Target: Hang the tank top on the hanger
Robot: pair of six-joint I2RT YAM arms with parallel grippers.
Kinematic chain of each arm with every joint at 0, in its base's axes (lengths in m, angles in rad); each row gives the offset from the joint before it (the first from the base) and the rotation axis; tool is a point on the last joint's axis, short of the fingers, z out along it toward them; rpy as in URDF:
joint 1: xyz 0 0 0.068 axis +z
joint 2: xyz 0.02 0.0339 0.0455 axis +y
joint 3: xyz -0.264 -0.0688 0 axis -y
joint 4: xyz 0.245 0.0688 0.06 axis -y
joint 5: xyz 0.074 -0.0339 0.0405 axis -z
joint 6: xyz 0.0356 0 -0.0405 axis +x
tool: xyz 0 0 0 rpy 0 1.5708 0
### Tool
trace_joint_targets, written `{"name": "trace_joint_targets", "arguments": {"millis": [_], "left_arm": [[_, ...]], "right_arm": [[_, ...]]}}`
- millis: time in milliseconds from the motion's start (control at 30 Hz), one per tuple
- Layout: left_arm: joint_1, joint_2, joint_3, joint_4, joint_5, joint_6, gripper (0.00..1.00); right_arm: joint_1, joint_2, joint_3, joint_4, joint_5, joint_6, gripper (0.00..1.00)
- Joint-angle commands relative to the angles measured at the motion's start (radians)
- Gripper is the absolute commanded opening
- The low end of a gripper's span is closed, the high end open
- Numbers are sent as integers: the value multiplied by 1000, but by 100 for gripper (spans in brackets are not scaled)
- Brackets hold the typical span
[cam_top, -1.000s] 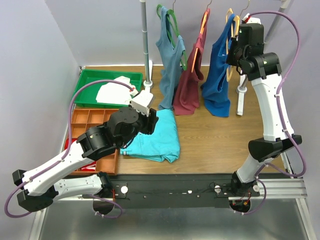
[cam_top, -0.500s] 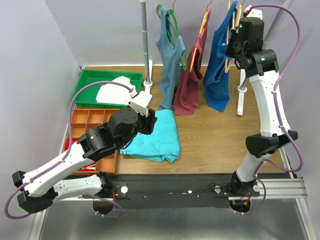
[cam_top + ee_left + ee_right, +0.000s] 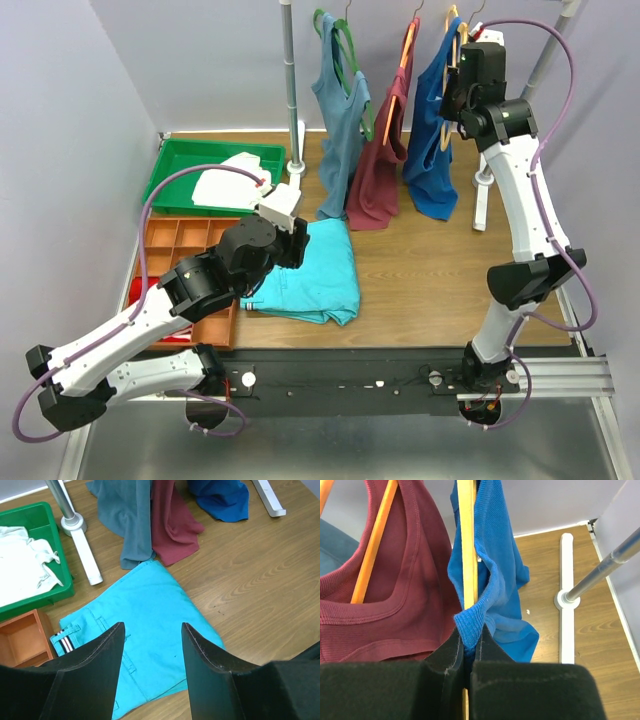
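The royal blue tank top (image 3: pixel 432 140) hangs at the right end of the rack on the light-orange hanger (image 3: pixel 456 40). My right gripper (image 3: pixel 462 85) is raised beside it. In the right wrist view the right gripper (image 3: pixel 470 635) is shut on a ribbed strap of the tank top (image 3: pixel 490 580), pinched against the hanger's arm (image 3: pixel 466 535). My left gripper (image 3: pixel 300 240) is open and empty, high over the folded turquoise garment (image 3: pixel 145 625); the left wrist view shows its gap (image 3: pixel 150 645) wide over that cloth.
A maroon top (image 3: pixel 380 170) on an orange hanger and a grey-blue top (image 3: pixel 340 130) on a green hanger hang to the left. The rack's white foot (image 3: pixel 482 195) and post (image 3: pixel 291 80) stand on the table. A green tray (image 3: pixel 180 160) and an orange compartment box (image 3: pixel 180 240) sit at left.
My right gripper has shifted slightly left, moving the blue tank top and its hanger along the rack. The left arm has barely moved.
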Motion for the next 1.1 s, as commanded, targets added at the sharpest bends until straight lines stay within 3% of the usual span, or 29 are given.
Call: {"name": "trace_joint_targets", "arguments": {"millis": [0,133,267,433,567,767,867,1033,1067], "left_arm": [[19,-18,-15,31,5,-12,58],[37,-17,-23,35,20,-17,58],[53,-18,-31,43,34,-20,58],[88,-18,-42,57,74,-24,60],[113,-15,-49,63,105,-32,61],[120,-1,-49,57,132,-61,62],[122,3,-42,40,136,-90,65],[125,-3,-55,23,148,-161,70],[126,-14,-77,25,146,-193,75]], "right_arm": [[-4,-70,-62,64,-35,12,1],[-4,-88,-89,50,-58,27,8],[-4,-125,-117,56,-70,53,27],[-4,-196,-193,64,-76,81,43],[-4,-281,-281,84,-96,104,64],[-4,-455,-404,101,-156,139,81],[-4,-564,-529,128,-220,176,87],[-4,-764,-906,258,-363,260,96],[-6,-829,-962,278,-398,292,96]]}}
